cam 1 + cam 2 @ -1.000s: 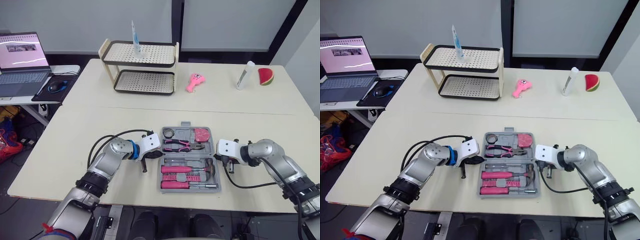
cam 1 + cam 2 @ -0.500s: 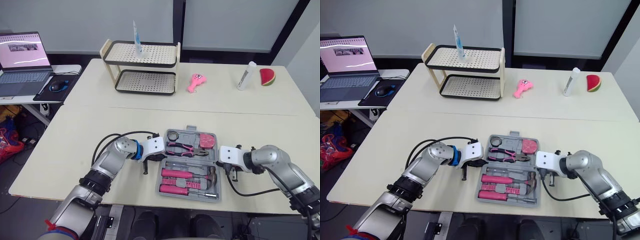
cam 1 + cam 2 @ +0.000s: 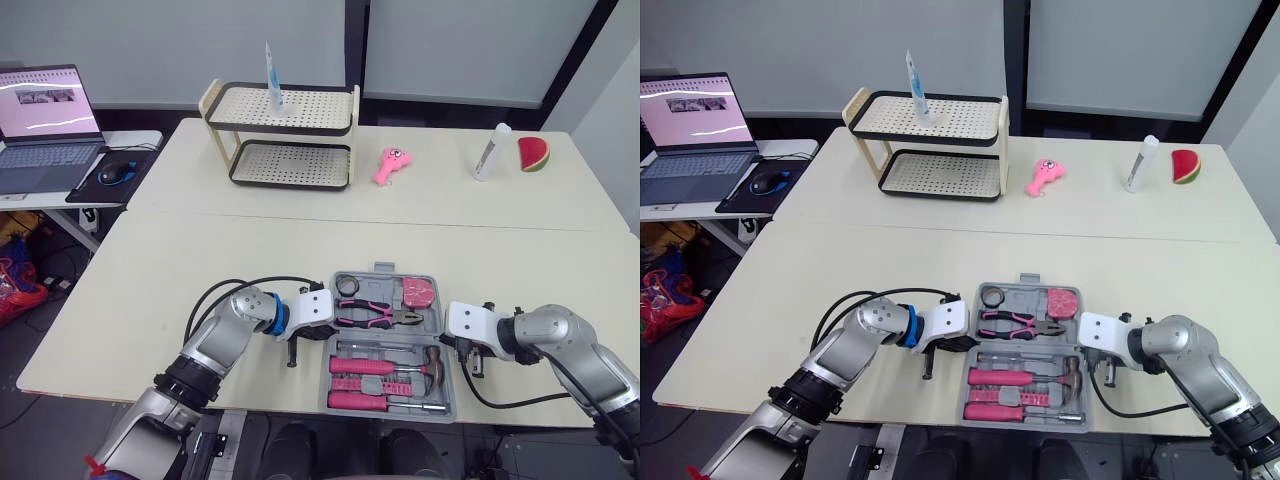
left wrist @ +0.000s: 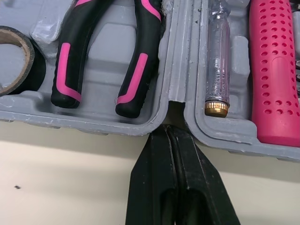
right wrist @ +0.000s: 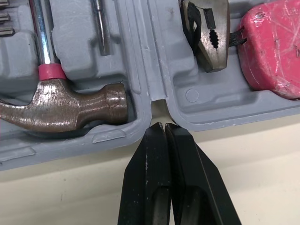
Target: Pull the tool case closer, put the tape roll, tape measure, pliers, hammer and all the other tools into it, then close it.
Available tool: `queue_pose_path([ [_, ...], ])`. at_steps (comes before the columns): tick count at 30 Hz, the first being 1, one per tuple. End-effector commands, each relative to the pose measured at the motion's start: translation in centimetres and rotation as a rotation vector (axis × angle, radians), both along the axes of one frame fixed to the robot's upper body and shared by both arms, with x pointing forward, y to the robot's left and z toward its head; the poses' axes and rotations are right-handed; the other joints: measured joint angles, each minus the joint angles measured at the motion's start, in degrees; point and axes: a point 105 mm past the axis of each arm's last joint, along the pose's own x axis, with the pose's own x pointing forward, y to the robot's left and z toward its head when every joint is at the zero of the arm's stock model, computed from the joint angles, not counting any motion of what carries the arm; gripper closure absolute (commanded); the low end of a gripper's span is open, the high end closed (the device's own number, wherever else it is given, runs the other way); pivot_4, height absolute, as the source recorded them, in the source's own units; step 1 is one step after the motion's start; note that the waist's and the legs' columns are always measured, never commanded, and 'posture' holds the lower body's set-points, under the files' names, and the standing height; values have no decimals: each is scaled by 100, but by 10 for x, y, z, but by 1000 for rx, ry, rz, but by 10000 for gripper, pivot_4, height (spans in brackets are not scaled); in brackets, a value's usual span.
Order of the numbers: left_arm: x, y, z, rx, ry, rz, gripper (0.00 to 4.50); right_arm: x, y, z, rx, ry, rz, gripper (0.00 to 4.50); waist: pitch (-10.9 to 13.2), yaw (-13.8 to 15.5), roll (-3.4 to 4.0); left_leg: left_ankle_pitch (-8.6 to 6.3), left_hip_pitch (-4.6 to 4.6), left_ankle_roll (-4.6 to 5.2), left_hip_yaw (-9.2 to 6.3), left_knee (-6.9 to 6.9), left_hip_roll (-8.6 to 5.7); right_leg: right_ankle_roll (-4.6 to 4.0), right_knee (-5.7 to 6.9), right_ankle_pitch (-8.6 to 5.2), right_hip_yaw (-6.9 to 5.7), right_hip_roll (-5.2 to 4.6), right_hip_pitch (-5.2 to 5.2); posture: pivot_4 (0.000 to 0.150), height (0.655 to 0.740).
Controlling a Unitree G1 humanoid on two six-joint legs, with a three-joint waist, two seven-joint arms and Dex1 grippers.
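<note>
Tool case slid nearer vs 1 s ago; left gripper & right gripper, fingers closed, prob. touching hinge ends. Closing remains.

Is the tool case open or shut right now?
Open. The tool case lies spread flat, both halves facing up, with the pliers and hammer exposed in their slots.

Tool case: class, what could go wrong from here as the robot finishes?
The left pincer and right pincer, both shut, only meet the case at its hinge notches, so it could slip loose. The case reaches the table's near edge; pulling it closer might tip it off.
</note>
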Motion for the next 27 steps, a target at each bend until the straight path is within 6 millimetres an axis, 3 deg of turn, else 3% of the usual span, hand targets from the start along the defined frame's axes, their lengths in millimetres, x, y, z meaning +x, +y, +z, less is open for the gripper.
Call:
queue_pose_path([
  [1,-20,-19,-8,-17,48,-93,45000,-6,27,11,76,-39,97,44908,0,0,0,0,0,0,0,0,0,0,0,0,0,0,0,1500,7400],
  [14,-7,-15,-8,-2,28,-49,45000,-3,16,10,56,-37,71,44908,-2,9,1,-1,27,2,-2,-1,-1,0,-4,0,-2,0,30,1500,7400],
  [19,0,-6,-8,14,24,-23,45000,2,11,11,43,-57,57,44908,-2,8,1,-1,36,2,-3,-3,-1,0,-6,0,-2,0,38,1500,7400],
  [27,20,21,-1,49,-29,21,45000,13,-14,15,-18,-89,29,44908,-1,1,0,-1,38,2,-2,-2,-1,0,-5,0,-2,0,39,1500,7400],
])
